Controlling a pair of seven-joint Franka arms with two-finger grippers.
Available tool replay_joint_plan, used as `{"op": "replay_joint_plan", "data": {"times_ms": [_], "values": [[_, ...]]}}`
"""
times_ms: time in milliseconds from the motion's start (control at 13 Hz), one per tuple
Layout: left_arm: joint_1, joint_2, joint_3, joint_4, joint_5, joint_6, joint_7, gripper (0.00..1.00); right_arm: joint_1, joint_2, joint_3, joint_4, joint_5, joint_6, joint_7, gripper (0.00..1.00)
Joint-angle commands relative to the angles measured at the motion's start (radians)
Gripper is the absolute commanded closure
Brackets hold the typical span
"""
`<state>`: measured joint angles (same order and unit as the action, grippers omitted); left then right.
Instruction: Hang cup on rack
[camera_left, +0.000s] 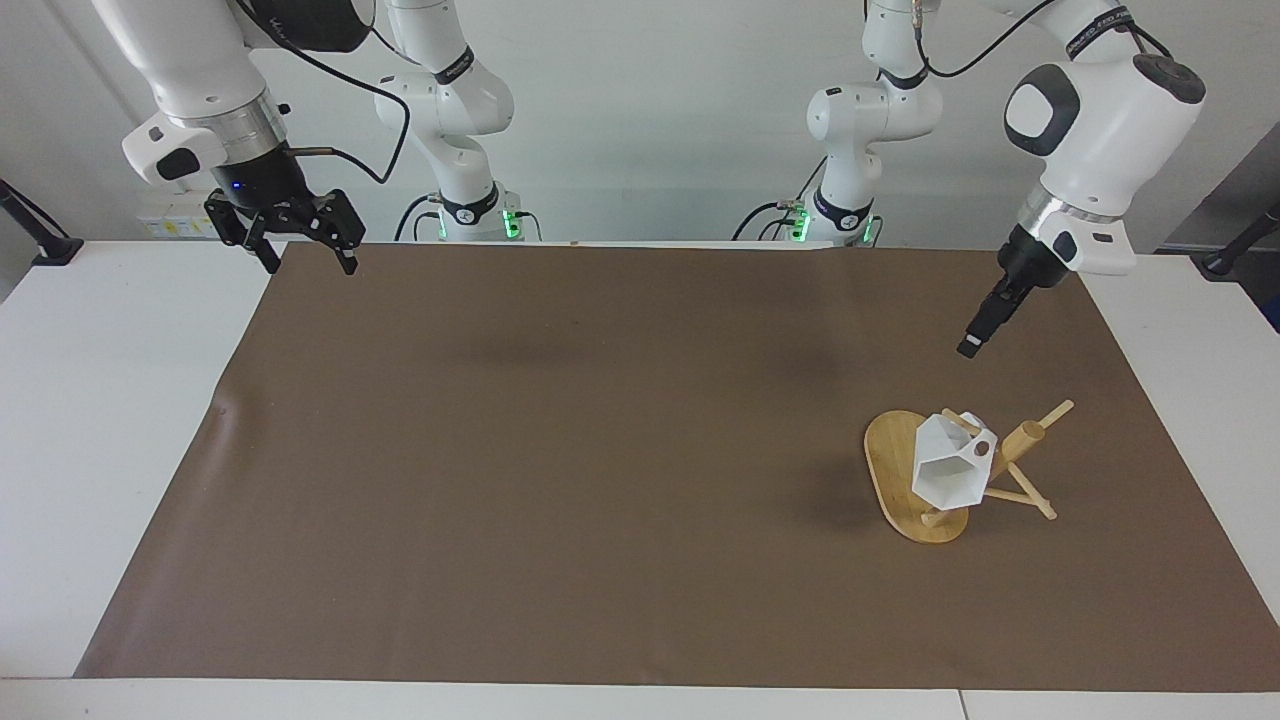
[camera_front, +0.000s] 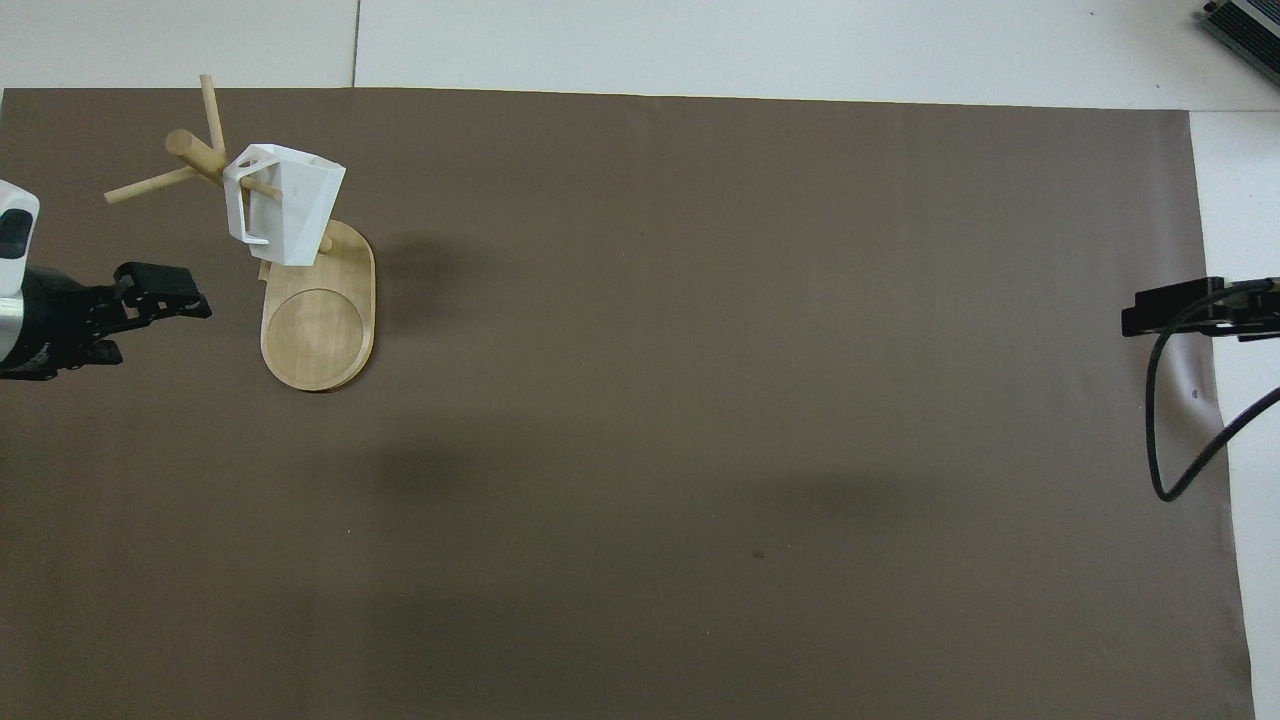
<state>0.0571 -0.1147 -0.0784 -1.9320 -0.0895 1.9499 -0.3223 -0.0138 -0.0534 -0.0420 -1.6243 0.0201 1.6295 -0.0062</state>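
The white faceted cup (camera_left: 948, 470) hangs by its handle on a peg of the bamboo rack (camera_left: 1022, 440), its mouth tilted down over the oval base (camera_left: 885, 460). In the overhead view the cup (camera_front: 290, 205) hangs over the base (camera_front: 318, 335). My left gripper (camera_left: 972, 343) is up in the air, clear of the cup and rack, over the mat toward the robots, empty and seen edge-on. In the overhead view it (camera_front: 160, 320) shows two fingers apart. My right gripper (camera_left: 306, 262) waits open and empty over the mat's side edge at the right arm's end.
A brown mat (camera_left: 600, 450) covers most of the white table (camera_left: 120, 420). The right gripper's tip (camera_front: 1175, 308) and its black cable (camera_front: 1165, 440) show at the edge of the overhead view.
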Motion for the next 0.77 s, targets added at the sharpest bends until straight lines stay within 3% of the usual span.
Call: {"op": "replay_joint_plan", "data": {"times_ms": [0, 154, 462, 692], "values": [[-0.006, 0.024, -0.006, 0.054, 0.065, -0.069, 0.124, 0.0, -0.003, -0.013, 0.002, -0.014, 0.0, -0.003, -0.014, 0.0], [-0.011, 0.053, -0.004, 0.106, 0.063, -0.13, 0.213, 0.0, -0.003, -0.013, 0.002, -0.014, 0.0, -0.002, -0.014, 0.0], [-0.017, 0.162, -0.011, 0.387, 0.068, -0.366, 0.218, 0.0, -0.032, -0.013, 0.001, -0.014, 0.0, -0.002, -0.014, 0.0], [-0.014, 0.162, -0.017, 0.407, 0.07, -0.419, 0.22, 0.0, -0.034, -0.013, 0.001, -0.014, 0.0, -0.003, -0.014, 0.0]]}}
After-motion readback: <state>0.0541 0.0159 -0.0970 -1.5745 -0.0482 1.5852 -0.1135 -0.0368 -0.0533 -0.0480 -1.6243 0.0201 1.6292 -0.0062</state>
